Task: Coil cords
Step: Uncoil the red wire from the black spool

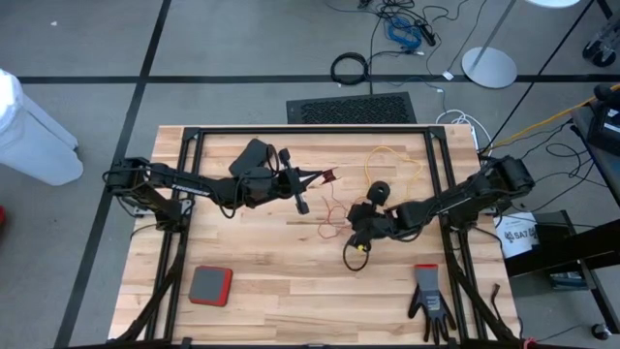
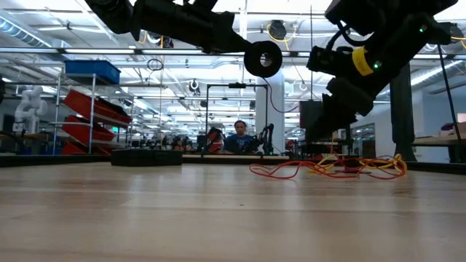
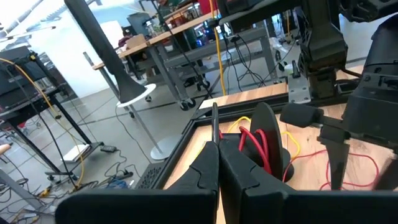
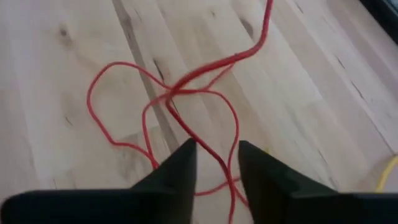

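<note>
Right fingers [image 4: 214,168]: nearest thing in the right wrist view, two dark tips parted with a gap, pointed down at the table [image 1: 262,262]; red cord [image 4: 174,93] runs through the gap, nothing gripped.
Right gripper [image 1: 355,231]: centre-right of the high view, low over the table, beside the loose red loops.
Red cord, table part [image 1: 334,215]: thin loose loops at centre of the high view, between the two grippers; in the low view a red tangle [image 2: 291,169] lies flat right of centre.
Left gripper [image 3: 217,165]: fingers pressed together on the thin edge of the black reel [image 3: 268,134] wound with red cord, which sits just past the tips.
Left gripper, high view [image 1: 315,177]: left of centre, upper part of the table, raised above it.
Yellow cord [image 1: 392,160]: thin loop at upper right of the table, its black reel [image 1: 379,191] near the right arm.
Red pad [image 1: 210,285]: lower left of the table.
Glove [image 1: 429,299]: black, lower right of the table.
Person [image 2: 239,138]: seated far back in the room, centre of the low view.
</note>
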Tool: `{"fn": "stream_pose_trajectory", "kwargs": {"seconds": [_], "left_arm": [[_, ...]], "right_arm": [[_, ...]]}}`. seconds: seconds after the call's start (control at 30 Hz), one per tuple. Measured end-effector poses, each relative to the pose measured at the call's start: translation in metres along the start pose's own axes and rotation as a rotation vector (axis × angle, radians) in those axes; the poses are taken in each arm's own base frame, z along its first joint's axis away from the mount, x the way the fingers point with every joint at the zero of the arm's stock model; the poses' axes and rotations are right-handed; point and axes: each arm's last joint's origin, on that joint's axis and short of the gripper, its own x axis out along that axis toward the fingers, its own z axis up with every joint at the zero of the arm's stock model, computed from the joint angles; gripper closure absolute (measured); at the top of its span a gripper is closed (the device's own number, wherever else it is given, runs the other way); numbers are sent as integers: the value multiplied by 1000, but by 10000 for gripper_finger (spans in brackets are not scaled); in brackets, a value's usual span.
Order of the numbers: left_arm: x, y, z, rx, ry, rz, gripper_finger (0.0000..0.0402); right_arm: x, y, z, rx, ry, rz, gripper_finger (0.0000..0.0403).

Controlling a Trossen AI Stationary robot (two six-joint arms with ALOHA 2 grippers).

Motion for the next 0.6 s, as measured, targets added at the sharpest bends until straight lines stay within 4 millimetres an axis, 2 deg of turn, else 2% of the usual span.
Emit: {"fn": "stream_pose_trajectory", "kwargs": {"seconds": [0.13,0.27,0.37,0.6], "left_arm": [[0,0,0,0,1,-1,402],[0,0,0,1,1,-1,402],[0,0,0,1,1,-1,402],[0,0,0,1,1,-1,402]], "right_arm": [[-3,0,-1,15,8,0,237],[-5,4,-1,19,-12,18,202],[-6,8,1,9,-45,33,191],[-10,14,18,-27,-199,91,197]]}}
